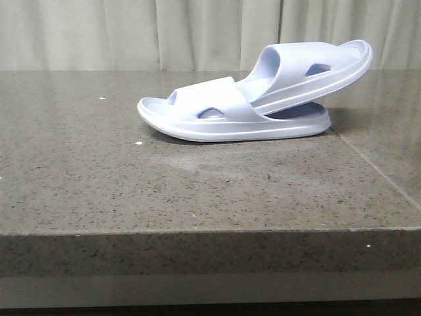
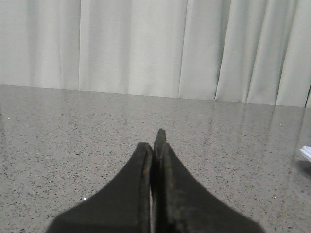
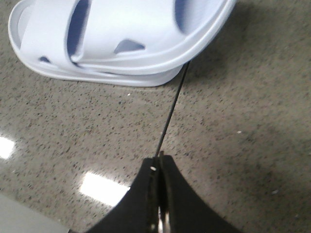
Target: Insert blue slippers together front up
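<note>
A: What is seen from the front?
B: One pale lavender-blue foam slipper lies on the speckled stone table; its mate is wedged under its strap, heel raised.

A: And the wrists?
B: The left gripper and right gripper are clenched, empty. The pair looks nested; retreat should be made clear of it.

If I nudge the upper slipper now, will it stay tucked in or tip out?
The upper slipper sits tilted, toe under the lower slipper's strap, heel overhanging, so it may pivot or slide out. It looks like light moulded foam, probably easy to shift.
</note>
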### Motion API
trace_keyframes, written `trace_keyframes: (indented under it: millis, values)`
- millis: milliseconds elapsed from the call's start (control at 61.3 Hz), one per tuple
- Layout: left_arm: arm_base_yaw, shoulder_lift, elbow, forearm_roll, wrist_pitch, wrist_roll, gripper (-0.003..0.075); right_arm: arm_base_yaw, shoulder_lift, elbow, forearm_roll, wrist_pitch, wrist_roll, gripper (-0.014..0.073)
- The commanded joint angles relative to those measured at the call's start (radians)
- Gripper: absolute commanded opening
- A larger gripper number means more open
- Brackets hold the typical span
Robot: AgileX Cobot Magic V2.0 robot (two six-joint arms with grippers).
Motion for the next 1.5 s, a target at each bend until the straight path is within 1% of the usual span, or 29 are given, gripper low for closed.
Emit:
trace_keyframes:
  millis: [0, 147, 261, 424, 522, 734, 914, 1126, 1159, 1273, 1387, 1485]
  values:
    - [-0.004, -0.016, 0.007, 0.001, -0.085, -0.002, -0.002, 0.011, -0.066, 0.001, 0.008, -0.159, -0.037, -0.0069]
    - [-0.004, -0.016, 0.007, 0.001, -0.085, -0.002, -0.002, 0.08, -0.174, 0.106, -0.021, -0.39, -0.134, -0.0069]
    - [-0.004, -0.016, 0.007, 0.001, -0.085, -0.002, -0.002, 0.103, -0.252, 0.196, -0.021, -0.508, -0.141, -0.0069]
    - [-0.004, -0.016, 0.007, 0.001, -0.085, -0.002, -0.002, 0.103, -0.399, 0.36, -0.01, -0.626, -0.141, -0.0069]
    - [-0.004, -0.016, 0.007, 0.001, -0.085, -0.002, -0.002, 0.107, -0.52, 0.464, 0.001, -0.68, -0.141, -0.0069]
    - [-0.004, -0.016, 0.007, 0.001, -0.085, -0.002, -0.002, 0.162, -0.792, 0.694, 0.01, -0.786, -0.141, -0.0069]
    - [-0.004, -0.016, 0.007, 0.001, -0.085, -0.002, -0.002, 0.163, -0.966, 0.852, 0.047, -0.901, -0.141, -0.0069]
    - [-0.004, -0.016, 0.007, 0.001, -0.085, -0.002, -0.002, 0.165, -1.119, 0.987, 0.055, -0.941, -0.141, -0.0069]
    - [-0.004, -0.016, 0.007, 0.001, -0.085, -0.002, -0.002, 0.165, -1.113, 1.003, 0.064, -0.957, -0.14, -0.0069]
    - [-0.004, -0.016, 0.007, 0.001, -0.085, -0.002, -0.002, 0.141, -1.113, 1.003, 0.069, -0.909, -0.141, -0.0069]
    - [-0.004, -0.016, 0.007, 0.001, -0.085, -0.002, -0.002, 0.086, -1.113, 1.003, 0.07, -0.864, -0.14, -0.0069]
    - [-0.004, -0.016, 0.007, 0.001, -0.085, -0.002, -0.002, 0.086, -1.113, 1.003, 0.07, -0.857, -0.14, -0.0069]
